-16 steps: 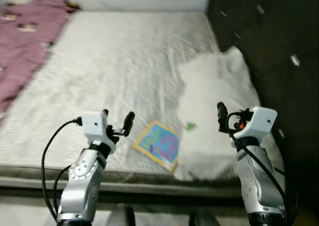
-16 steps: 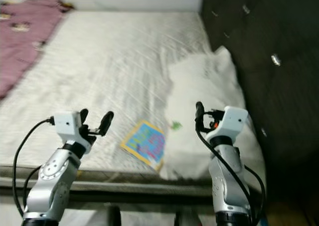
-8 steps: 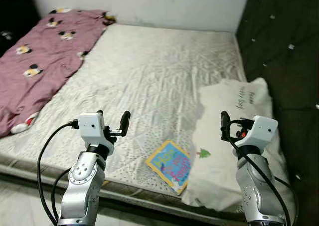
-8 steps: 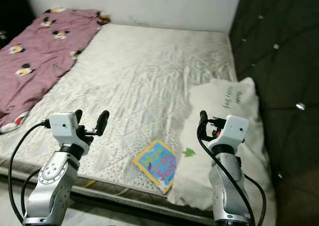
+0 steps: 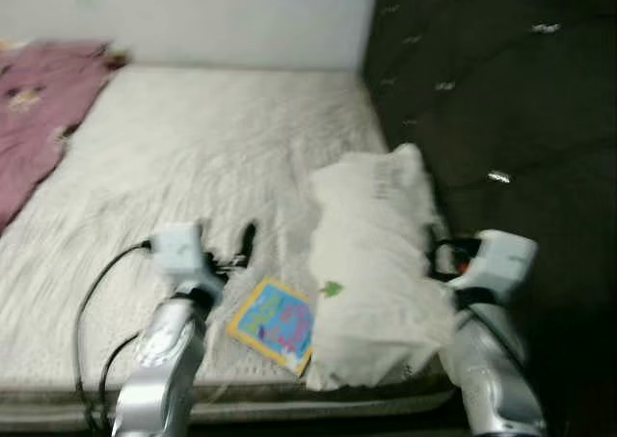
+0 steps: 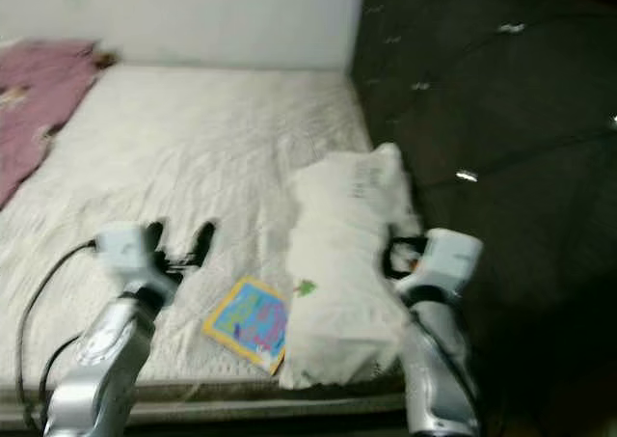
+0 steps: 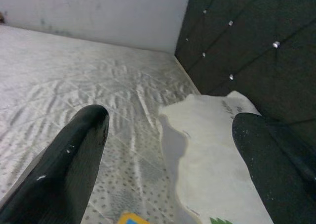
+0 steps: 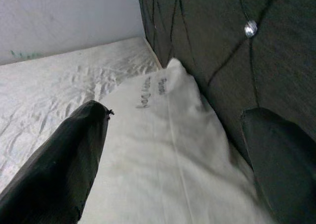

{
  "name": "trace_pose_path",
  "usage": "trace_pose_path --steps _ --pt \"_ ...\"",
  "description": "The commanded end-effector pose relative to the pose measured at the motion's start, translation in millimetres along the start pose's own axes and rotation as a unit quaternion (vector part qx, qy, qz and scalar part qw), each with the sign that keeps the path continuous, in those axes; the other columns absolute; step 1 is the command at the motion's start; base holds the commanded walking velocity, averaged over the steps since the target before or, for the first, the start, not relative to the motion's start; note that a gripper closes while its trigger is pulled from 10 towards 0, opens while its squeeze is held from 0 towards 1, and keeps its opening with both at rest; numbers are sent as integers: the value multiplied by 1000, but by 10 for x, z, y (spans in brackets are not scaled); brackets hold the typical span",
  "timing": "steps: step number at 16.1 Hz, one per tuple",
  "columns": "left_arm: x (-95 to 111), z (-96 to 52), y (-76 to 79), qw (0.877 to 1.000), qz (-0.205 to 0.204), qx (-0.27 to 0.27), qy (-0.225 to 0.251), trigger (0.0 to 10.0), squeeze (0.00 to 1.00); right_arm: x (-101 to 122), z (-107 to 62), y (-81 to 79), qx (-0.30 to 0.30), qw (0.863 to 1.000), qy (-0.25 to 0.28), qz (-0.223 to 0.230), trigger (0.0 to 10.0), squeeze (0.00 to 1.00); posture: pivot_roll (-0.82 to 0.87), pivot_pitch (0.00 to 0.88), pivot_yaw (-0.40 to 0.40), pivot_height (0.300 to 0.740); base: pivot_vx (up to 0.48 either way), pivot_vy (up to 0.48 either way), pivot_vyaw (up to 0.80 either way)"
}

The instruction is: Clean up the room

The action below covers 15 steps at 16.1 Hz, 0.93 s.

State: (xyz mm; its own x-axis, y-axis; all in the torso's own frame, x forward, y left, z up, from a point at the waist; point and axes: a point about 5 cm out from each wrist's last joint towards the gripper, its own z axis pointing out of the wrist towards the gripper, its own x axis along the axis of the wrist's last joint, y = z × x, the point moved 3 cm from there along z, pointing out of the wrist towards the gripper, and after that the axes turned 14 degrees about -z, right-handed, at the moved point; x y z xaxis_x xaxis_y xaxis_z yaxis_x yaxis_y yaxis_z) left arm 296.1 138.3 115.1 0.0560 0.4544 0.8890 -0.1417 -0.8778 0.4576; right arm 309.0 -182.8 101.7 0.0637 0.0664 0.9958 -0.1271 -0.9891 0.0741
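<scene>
White and quilted, the bed [image 5: 193,157] lies in front of us, a little blurry. A small book [image 5: 273,323] with a yellow edge and a blue cover lies flat near the front edge of the bed, just beside a big white pillow [image 5: 371,254]. The pillow has a tiny green tree on it and some dark writing, and it lies along the dark padded headboard [image 5: 482,90]. A purple blanket [image 5: 39,119] lies at the far left of the bed. Our left hand [image 5: 224,244] is held up above the bed near the book, fingers wide open, holding nothing. Our right hand [image 8: 173,150] is up over the pillow, fingers wide open too, touching nothing.
</scene>
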Motion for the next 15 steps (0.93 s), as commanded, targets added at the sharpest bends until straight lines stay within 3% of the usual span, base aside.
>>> trace_pose_path --steps 1,5,15 --pt "25 -9 63 1000 2 -11 5 10000 0 13 -8 26 -4 1000 -1 -4 10000 0 -64 57 14 740 0 0 0" --pt "11 3 87 1000 -12 -15 -2 10000 0 13 9 5 1 1000 -3 -5 10000 0 -63 61 9 740 0 0 0" --pt "16 40 80 999 -37 -3 -2 10000 0 8 35 12 7 1000 -7 -13 10000 0 -67 58 1 740 0 470 0"
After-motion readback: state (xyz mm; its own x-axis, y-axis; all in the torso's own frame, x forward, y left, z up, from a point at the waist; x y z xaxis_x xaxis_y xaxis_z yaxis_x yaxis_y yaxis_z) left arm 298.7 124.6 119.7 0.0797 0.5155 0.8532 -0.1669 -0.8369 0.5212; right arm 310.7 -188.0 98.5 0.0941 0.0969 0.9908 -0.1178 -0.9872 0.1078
